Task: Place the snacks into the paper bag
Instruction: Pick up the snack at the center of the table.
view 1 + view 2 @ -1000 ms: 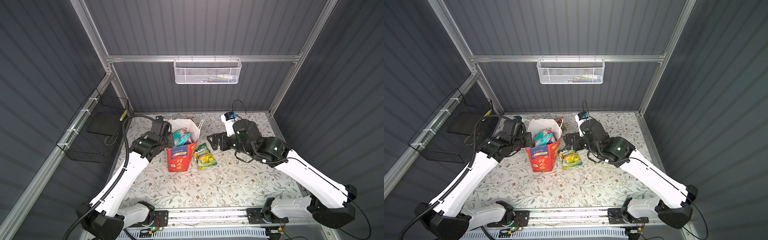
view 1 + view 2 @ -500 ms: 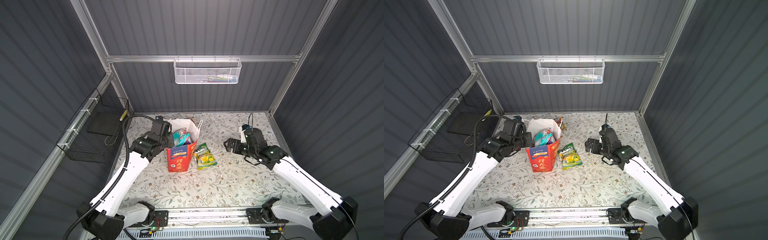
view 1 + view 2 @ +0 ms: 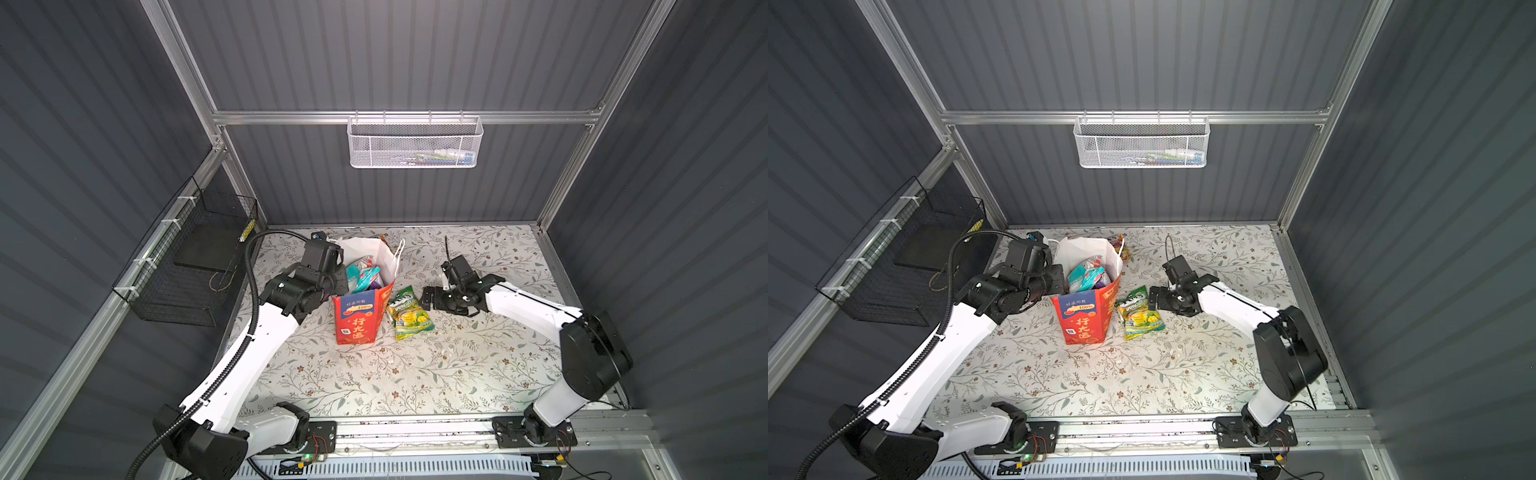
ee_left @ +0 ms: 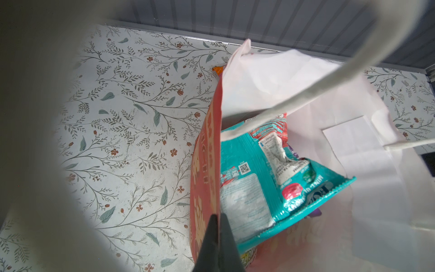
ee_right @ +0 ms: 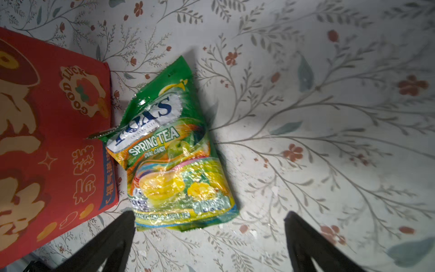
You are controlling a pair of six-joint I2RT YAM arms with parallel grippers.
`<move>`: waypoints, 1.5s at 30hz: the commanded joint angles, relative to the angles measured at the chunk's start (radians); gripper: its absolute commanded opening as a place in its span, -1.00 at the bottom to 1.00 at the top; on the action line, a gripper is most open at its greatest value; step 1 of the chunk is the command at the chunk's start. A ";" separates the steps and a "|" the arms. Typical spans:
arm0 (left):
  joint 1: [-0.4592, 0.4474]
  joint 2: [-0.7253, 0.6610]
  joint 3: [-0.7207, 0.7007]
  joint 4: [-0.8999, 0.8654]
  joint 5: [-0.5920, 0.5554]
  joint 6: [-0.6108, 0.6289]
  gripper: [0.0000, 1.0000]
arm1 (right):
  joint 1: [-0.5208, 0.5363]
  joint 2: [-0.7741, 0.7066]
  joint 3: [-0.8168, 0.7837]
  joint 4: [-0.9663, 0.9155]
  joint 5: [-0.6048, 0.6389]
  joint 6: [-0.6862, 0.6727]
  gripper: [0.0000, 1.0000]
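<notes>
Red paper bag (image 3: 359, 318) stands upright, centre-left in both top views, mouth open. L pincer (image 4: 217, 217) is pinched tight on the bag's side wall at the rim, w/ one finger inside and one outside. A teal packet (image 4: 259, 188) + others sit inside the bag. The green-yellow packet (image 5: 174, 153) lies flat on the bench (image 3: 415, 374), just right of the bag, edge against its base. R pincer (image 5: 210, 213) is spread wide, holding nothing, fingers above the bench, still short of that packet, to its right. An orange packet (image 3: 382, 240) peeks out behind the bag, twd frame top.
</notes>
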 commanded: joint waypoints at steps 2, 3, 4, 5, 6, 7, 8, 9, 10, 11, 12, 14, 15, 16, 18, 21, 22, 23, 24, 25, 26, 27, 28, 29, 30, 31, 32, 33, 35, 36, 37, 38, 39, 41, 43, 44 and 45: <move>0.003 0.003 0.023 0.014 -0.013 0.008 -1.00 | 0.047 0.094 0.097 -0.045 0.027 -0.036 0.98; 0.002 0.003 0.023 0.014 -0.011 0.008 -1.00 | 0.052 0.116 0.114 -0.050 0.032 -0.037 0.98; 0.002 0.004 0.023 0.015 -0.010 0.007 -1.00 | 0.059 0.135 0.130 -0.053 0.035 -0.037 0.98; 0.002 0.004 0.023 0.015 -0.008 0.007 -1.00 | 0.065 0.150 0.144 -0.058 0.033 -0.039 0.98; 0.002 0.005 0.023 0.015 -0.008 0.007 -1.00 | 0.074 0.167 0.159 -0.062 0.037 -0.042 0.98; 0.002 0.004 0.023 0.015 -0.008 0.009 -1.00 | 0.082 0.181 0.171 -0.068 0.047 -0.043 0.99; 0.002 0.004 0.023 0.015 -0.007 0.008 -1.00 | 0.089 0.196 0.183 -0.075 0.054 -0.045 0.98; 0.002 0.004 0.023 0.015 -0.009 0.009 -1.00 | 0.095 0.212 0.193 -0.083 0.058 -0.046 0.98; 0.002 0.003 0.023 0.015 -0.009 0.008 -1.00 | 0.100 0.226 0.202 -0.089 0.062 -0.044 0.98; 0.002 0.002 0.023 0.015 -0.008 0.008 -1.00 | 0.106 0.238 0.208 -0.094 0.066 -0.044 0.98; 0.002 0.002 0.023 0.015 -0.009 0.008 -1.00 | 0.111 0.248 0.211 -0.098 0.074 -0.044 0.98; 0.003 0.002 0.023 0.015 -0.010 0.008 -1.00 | 0.120 0.261 0.211 -0.098 0.079 -0.042 0.99; 0.002 0.002 0.023 0.015 -0.009 0.008 -1.00 | 0.123 0.267 0.208 -0.095 0.078 -0.038 0.98; 0.002 0.001 0.023 0.015 -0.008 0.008 -1.00 | 0.127 0.274 0.206 -0.092 0.078 -0.037 0.98; 0.002 0.002 0.023 0.015 -0.005 0.008 -1.00 | 0.131 0.287 0.206 -0.092 0.081 -0.034 0.98; 0.002 0.001 0.023 0.015 -0.006 0.008 -1.00 | 0.135 0.309 0.209 -0.096 0.086 -0.028 0.98; 0.002 0.002 0.023 0.015 -0.006 0.008 -1.00 | 0.134 0.319 0.214 -0.104 0.091 -0.024 0.98; 0.002 0.002 0.023 0.015 -0.007 0.007 -1.00 | 0.134 0.325 0.218 -0.111 0.096 -0.023 0.98; 0.002 0.002 0.023 0.015 -0.008 0.008 -1.00 | 0.136 0.331 0.220 -0.117 0.100 -0.021 0.98; 0.002 0.001 0.023 0.016 -0.007 0.007 -1.00 | 0.136 0.334 0.219 -0.116 0.102 -0.021 0.98; 0.002 0.001 0.023 0.015 -0.007 0.008 -1.00 | 0.136 0.336 0.216 -0.116 0.107 -0.020 0.98; 0.002 0.000 0.023 0.015 -0.007 0.008 -1.00 | 0.136 0.337 0.214 -0.117 0.112 -0.018 0.98; 0.002 0.000 0.023 0.016 -0.008 0.008 -1.00 | 0.137 0.337 0.211 -0.116 0.117 -0.018 0.97; 0.002 -0.001 0.023 0.015 -0.007 0.008 -1.00 | 0.136 0.337 0.209 -0.117 0.121 -0.018 0.96; 0.002 0.000 0.023 0.015 -0.008 0.007 -1.00 | 0.136 0.339 0.207 -0.118 0.124 -0.017 0.94; 0.002 -0.001 0.023 0.017 -0.007 0.008 -1.00 | 0.136 0.339 0.206 -0.117 0.125 -0.017 0.91; 0.002 0.001 0.023 0.016 -0.007 0.007 -1.00 | 0.136 0.340 0.203 -0.116 0.126 -0.018 0.88; 0.002 0.000 0.023 0.017 -0.007 0.008 -1.00 | 0.136 0.341 0.203 -0.116 0.126 -0.018 0.84; 0.002 0.000 0.023 0.015 -0.007 0.009 -1.00 | 0.136 0.338 0.197 -0.114 0.116 -0.019 0.71; 0.002 -0.001 0.023 0.017 -0.006 0.008 -1.00 | 0.136 0.335 0.194 -0.107 0.109 -0.020 0.64; 0.002 0.000 0.022 0.017 -0.005 0.009 -1.00 | 0.136 0.332 0.188 -0.102 0.101 -0.021 0.57; 0.003 -0.001 0.023 0.017 -0.007 0.009 -1.00 | 0.136 0.330 0.185 -0.098 0.098 -0.021 0.52; 0.002 -0.001 0.023 0.017 -0.005 0.009 -1.00 | 0.136 0.327 0.181 -0.096 0.098 -0.020 0.46; 0.002 0.001 0.023 0.017 -0.006 0.009 -1.00 | 0.135 0.322 0.177 -0.092 0.090 -0.019 0.29; 0.002 0.000 0.023 0.017 -0.005 0.009 -1.00 | 0.135 0.313 0.166 -0.086 0.084 -0.018 0.14; 0.002 -0.001 0.023 0.017 -0.006 0.009 -1.00 | 0.135 0.307 0.160 -0.083 0.084 -0.016 0.13; 0.003 0.001 0.023 0.017 -0.005 0.009 -1.00 | 0.133 0.301 0.154 -0.080 0.083 -0.014 0.09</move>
